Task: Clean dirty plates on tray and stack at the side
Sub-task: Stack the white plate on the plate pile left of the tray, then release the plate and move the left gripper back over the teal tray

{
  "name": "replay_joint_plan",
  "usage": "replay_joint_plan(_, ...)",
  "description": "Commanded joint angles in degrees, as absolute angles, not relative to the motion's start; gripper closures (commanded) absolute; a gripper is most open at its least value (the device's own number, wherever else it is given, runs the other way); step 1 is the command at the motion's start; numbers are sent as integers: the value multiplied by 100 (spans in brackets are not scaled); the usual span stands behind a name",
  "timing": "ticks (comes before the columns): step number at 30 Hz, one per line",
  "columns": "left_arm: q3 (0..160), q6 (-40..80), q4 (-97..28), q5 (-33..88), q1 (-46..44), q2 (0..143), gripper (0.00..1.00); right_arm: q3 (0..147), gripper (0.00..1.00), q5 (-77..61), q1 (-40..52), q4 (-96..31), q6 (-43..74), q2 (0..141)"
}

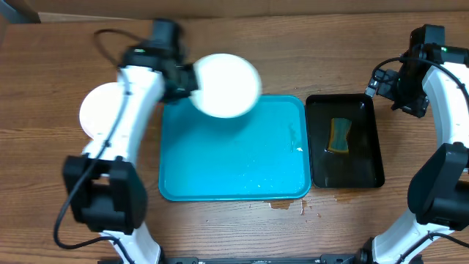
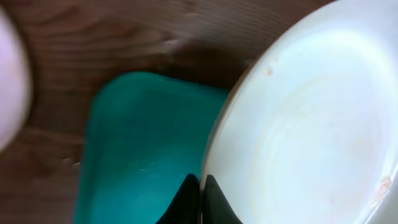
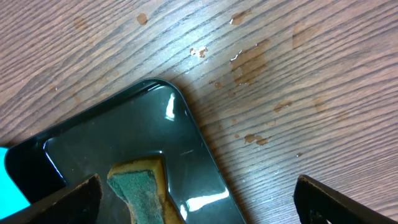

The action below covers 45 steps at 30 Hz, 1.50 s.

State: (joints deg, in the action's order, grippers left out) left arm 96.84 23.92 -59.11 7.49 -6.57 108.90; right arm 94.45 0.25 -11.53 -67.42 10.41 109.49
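A white plate (image 1: 227,85) hangs above the far left corner of the turquoise tray (image 1: 234,158), with my left gripper (image 1: 181,79) shut on its left rim. In the left wrist view the plate (image 2: 311,124) fills the right side, with a faint reddish spot near its right edge. The black fingertips (image 2: 189,198) pinch its rim over the tray (image 2: 143,143). A second white plate (image 1: 102,110) lies on the table left of the tray, partly under my left arm. My right gripper (image 3: 198,186) stands open just off the far right corner of the black tray, nothing between its fingers.
A narrow black tray (image 1: 344,143) right of the turquoise tray holds a green and yellow sponge (image 1: 339,136), also seen in the right wrist view as the sponge (image 3: 140,186). Wet spots mark the wood near the tray's front right corner (image 1: 282,205).
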Motion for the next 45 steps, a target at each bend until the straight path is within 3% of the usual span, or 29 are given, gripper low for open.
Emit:
replay_joint_plan(1,9795,2394,-6143,987,283,10908,96,9485,0,38,-1164,-6718,1041,10822)
replay_joint_plan(9,9592,2469,-6167,985,1979,10908,96,9485,0,38,-1164,-6718,1041,10822)
replay_joint_plan(16,9161,2469,-6047,934,2836,10908,96,9485,0,38,-1164,-6718,1041,10822)
replay_joint_plan(35,8082,2622,-4615,189,3033,10908,96,9485,0,38,-1164,-6718,1041,10822)
replay_joint_plan(42,7854,2644,-4222,215,3030,10908,92,9485,0,38,-1164,-6718,1041,10822)
replay_joint_plan(43,7854,2644,-4176,222,3030,10910,88,9485,0,38,-1164,-6718,1041,10822)
replay_joint_plan(44,7854,2644,-4141,259,3030,10908,77,9485,0,38,-1164,-6718,1041,10822)
replay_joint_plan(45,7854,2641,-4110,305,3030,10910,54,9485,0,38,-1164,-6718,1041,10822)
